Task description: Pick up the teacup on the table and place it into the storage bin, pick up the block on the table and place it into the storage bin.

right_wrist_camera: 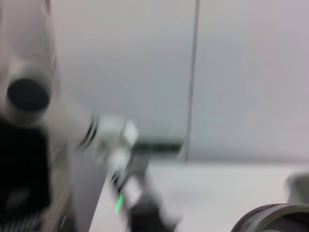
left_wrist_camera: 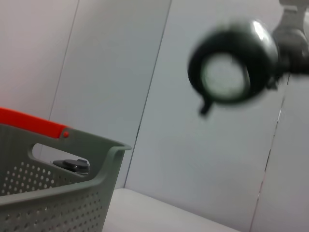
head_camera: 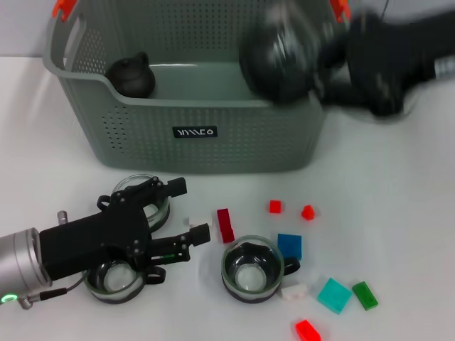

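Observation:
Above the right part of the storage bin point(head_camera: 206, 153), a dark teacup point(head_camera: 281, 60) hangs in the air, blurred, with my right gripper point(head_camera: 323, 67) shut on it. The left wrist view shows the same teacup point(left_wrist_camera: 231, 63) high above the bin's corner point(left_wrist_camera: 91, 181). Low on the left, my left gripper point(head_camera: 188, 211) stands open over the table beside a glass teacup point(head_camera: 142, 195). Two more teacups point(head_camera: 252, 270) point(head_camera: 117, 278) stand near the front. Blocks lie to the right: a red bar point(head_camera: 225, 225), a blue one point(head_camera: 289, 246), a teal one point(head_camera: 334, 295).
A dark round teapot point(head_camera: 131, 74) sits inside the bin at its left end. More small blocks lie scattered: red point(head_camera: 275, 207), red point(head_camera: 307, 212), white point(head_camera: 295, 291), green point(head_camera: 365, 295), red point(head_camera: 307, 330). Orange-red clips point(head_camera: 64, 8) mark the bin's handles.

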### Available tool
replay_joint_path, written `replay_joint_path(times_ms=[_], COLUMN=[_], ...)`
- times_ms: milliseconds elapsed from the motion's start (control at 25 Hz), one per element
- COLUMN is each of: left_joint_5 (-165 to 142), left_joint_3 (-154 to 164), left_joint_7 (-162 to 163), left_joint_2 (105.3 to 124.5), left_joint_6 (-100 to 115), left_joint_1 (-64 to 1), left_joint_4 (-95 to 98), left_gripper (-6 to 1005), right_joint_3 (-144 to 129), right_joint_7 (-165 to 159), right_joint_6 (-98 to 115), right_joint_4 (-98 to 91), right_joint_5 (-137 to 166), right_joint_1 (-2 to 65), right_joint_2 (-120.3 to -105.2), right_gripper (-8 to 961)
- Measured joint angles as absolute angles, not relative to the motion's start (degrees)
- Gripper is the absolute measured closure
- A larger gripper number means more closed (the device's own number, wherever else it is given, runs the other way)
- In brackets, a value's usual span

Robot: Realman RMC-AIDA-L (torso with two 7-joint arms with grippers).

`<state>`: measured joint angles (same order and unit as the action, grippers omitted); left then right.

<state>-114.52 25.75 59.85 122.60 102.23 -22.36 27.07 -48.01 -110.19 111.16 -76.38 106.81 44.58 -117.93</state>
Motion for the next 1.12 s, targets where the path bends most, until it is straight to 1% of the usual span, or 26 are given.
replay_joint_path(times_ms=[120, 240, 360, 440, 600, 840, 1120], left_joint_5=[-114.5, -114.5, -114.3, -114.3, -114.3, -114.3, -114.3], left_joint_3=[25.8, 25.8, 25.8, 25.8, 25.8, 25.8, 26.0], left_joint_7=[59.9, 59.8, 59.8, 59.7, 59.4, 59.3, 59.2], left_joint_2=[122.61, 122.61, 122.66, 122.70, 122.74, 122.79, 122.69], left_joint_6=[102.1, 102.0, 101.9, 101.8, 102.0, 102.3, 102.4], left_joint_1=[-22.4, -22.5, -22.7, -23.0, -23.1, -23.2, -23.4], left_joint_4=[27.1, 27.1, 27.0, 26.8, 26.7, 26.7, 26.7], left_gripper=[81, 81, 82, 82, 82, 83, 84], right_joint_3=[-47.2, -49.7, -51.0, -51.8, -54.7, -59.9, -65.7], right_joint_7=[-114.9, -116.2, -114.5, -112.2, -106.9, -101.9, -101.4], right_joint_6=[104.4, 94.6, 85.8, 79.3, 66.4, 51.7, 43.6], right_joint_4=[-73.5, -66.7, -59.0, -53.6, -45.0, -35.4, -30.5], right_joint_5=[107.3, 112.7, 118.4, 122.3, 126.0, 126.3, 126.4], right_joint_1=[49.1, 55.0, 60.3, 63.1, 65.6, 66.2, 66.0], right_joint_2=[-117.16, -115.86, -115.32, -115.61, -116.84, -118.29, -119.24], right_gripper=[898, 891, 883, 879, 869, 855, 839])
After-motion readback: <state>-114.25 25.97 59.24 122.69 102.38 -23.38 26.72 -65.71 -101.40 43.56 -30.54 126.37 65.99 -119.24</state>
